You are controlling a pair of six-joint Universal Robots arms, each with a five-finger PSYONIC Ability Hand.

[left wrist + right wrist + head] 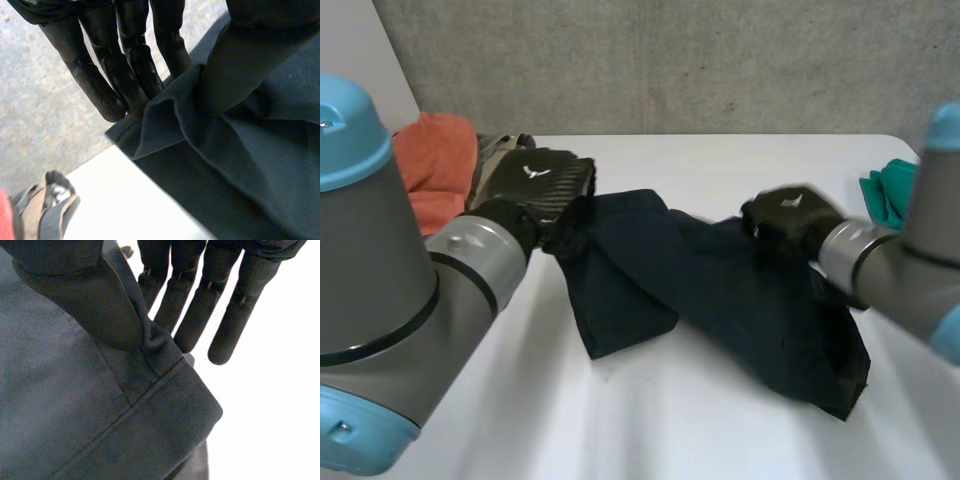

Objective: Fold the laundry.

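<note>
Concrete wall [670,60] backs your white table [720,160]. At the far left you have an orange cloth [435,165] with a grey cloth [45,202] just beside it, both apart from the work. Next comes your left hand [535,185]. Its fingers [132,65] run straight, and a fold at the left edge of the dark garment [720,290] looks pinched between their tips and the thumb. The garment hangs rumpled between your hands over the middle of the table, one part doubled toward the near side and the rest trailing right and near. Your right hand [790,218] sits on the garment's far right part, fingers straight, with the thumb [80,300] nipping a bunched bit of hem [165,405] against them. A teal cloth [885,195] waits at the far right edge.

Watch these risks, as I judge them:
- **Slipping:** Both grips are shallow, out at the fingertips. A quick lift or a hard pull apart could slip the cloth from one hand and drop the garment in a heap.
- **Right grip:** The right hand holds little more than hem, so it may let go first.
- **Creases:** The garment is twisted between your hands. Fold it as it hangs and you'll trap creases.
- **Snagging:** Swing the left hand too far left and the garment could drag over the grey cloth.
</note>
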